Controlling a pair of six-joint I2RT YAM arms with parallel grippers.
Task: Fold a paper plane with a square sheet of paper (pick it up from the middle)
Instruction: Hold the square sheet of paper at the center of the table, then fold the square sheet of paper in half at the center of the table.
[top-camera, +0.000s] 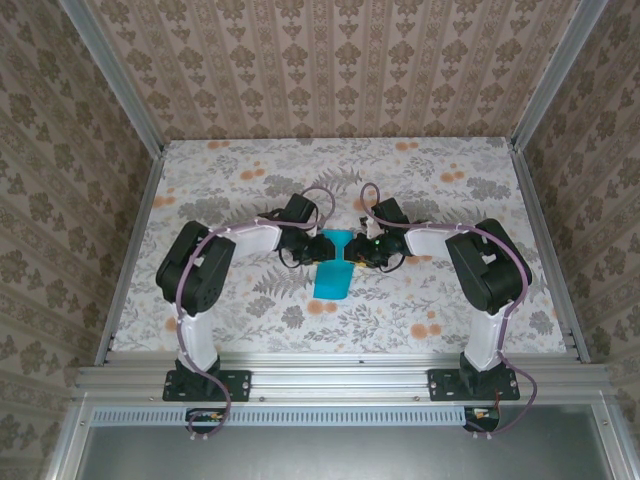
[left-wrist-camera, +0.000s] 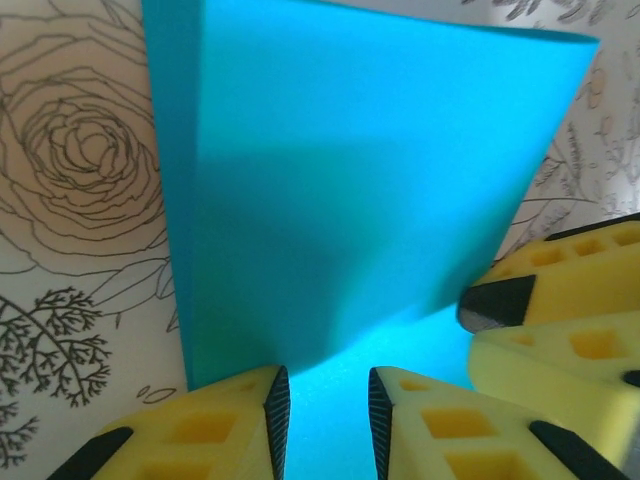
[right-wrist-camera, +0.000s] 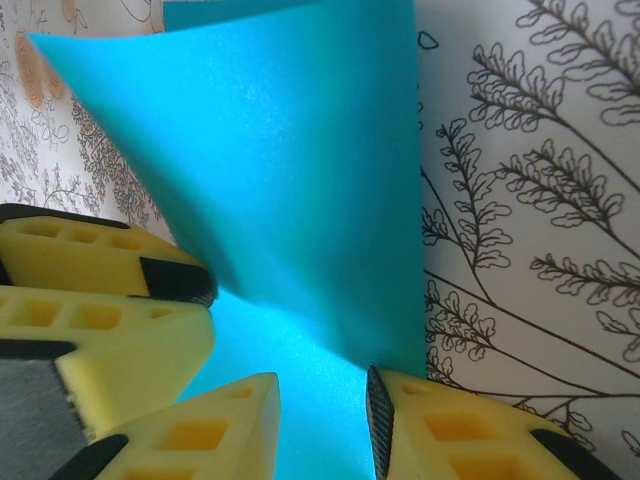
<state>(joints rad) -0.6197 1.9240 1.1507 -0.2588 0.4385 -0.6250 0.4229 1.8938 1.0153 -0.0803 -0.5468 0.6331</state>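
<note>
Floral table, patterned walls: left claw and right claw part-open astride the teal sheet.

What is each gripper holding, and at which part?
Cannot be told: the blue paper sits between the parted jaws of the left gripper and right gripper, at its far end.

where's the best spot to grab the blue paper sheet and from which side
Pinch the square sheet of paper at its lifted, curling far part, coming in from left and right, I'd judge. There an edge stands clear of the table; the near part lies flat. The left pincer and right pincer straddle it there, jaws apart.
</note>
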